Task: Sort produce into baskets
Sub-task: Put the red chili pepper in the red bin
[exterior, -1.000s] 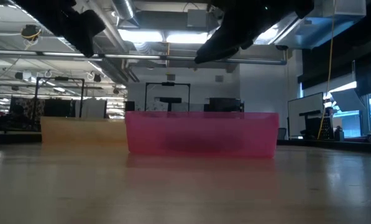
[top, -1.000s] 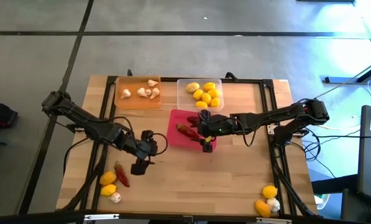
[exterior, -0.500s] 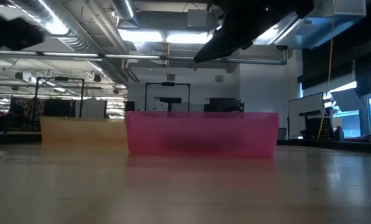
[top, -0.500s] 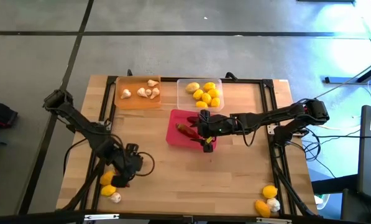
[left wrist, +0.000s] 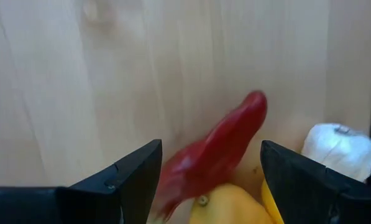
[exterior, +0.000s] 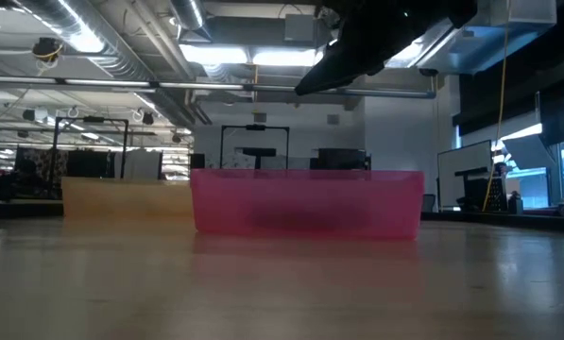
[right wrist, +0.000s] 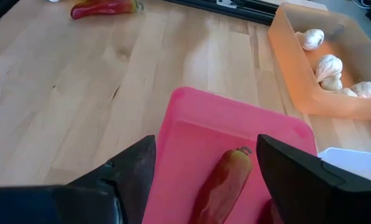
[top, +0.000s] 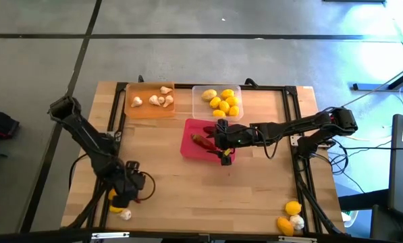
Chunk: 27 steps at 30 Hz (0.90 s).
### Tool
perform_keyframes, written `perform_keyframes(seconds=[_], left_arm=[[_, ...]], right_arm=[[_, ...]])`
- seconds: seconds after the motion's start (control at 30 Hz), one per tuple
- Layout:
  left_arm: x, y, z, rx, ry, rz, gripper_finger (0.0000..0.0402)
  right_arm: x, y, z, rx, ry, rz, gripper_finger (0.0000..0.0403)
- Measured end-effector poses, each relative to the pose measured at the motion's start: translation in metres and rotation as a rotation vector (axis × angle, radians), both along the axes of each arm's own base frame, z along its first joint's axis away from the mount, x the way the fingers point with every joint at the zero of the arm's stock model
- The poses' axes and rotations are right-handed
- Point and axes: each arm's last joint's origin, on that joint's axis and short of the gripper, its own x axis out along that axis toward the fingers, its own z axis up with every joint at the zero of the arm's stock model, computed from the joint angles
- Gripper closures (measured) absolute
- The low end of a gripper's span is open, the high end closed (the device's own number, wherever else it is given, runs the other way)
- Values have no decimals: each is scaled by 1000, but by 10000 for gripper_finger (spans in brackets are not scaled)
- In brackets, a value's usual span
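Produce half sorted: garlic bulbs (top: 154,99) in the orange tray (top: 149,110), lemons (top: 223,102) in the clear tray (top: 217,88) beside it, two chilies (top: 202,141) in the pink tray (top: 190,146). Landmark for everything below: that pink tray, mid-table.

Left of the pink tray and nearer the front edge, a small pile not yet sorted: a red chili (left wrist: 219,146), two lemons (left wrist: 225,206) and a garlic bulb (left wrist: 338,147), lying close together. Right of the pink tray, far off at the front corner, a second pile: two lemons (top: 289,216) and a garlic bulb (top: 296,221).

Changed over the last second: left gripper (top: 125,190) gone from a spot just left of the pink tray's near edge, swung out and down to the left pile, now directly above it. Fingers spread wide, empty, straddling the chili in the left wrist view; contact not yet visible. Chili tip toward the garlic, body partly overlapped by a lemon.

Unchanged over the same second: right gripper (top: 221,142) parked over the pink tray's right half, fingers apart, nothing pinched, one of the tray's chilies (right wrist: 220,184) lying between them below.

Meaning for the task, as a judgement: approach done, grasp of the loose chili likely next, then carry back to the pink tray. Risk worth noting: crowded pile, so lemon or garlic easily nudged on closing.
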Motion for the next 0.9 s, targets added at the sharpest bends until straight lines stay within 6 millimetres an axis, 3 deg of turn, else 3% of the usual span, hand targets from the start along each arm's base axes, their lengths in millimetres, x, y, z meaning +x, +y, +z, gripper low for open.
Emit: perform_keyframes(seconds=[0.6,0.9], left_arm=[[-13,9,-36,36,-29,-148,135],[1,19,-36,118,-150,-9,135]], right_arm=[[0,0,-1,-1,9,0,133],[0,0,-1,4,8,-3,133]])
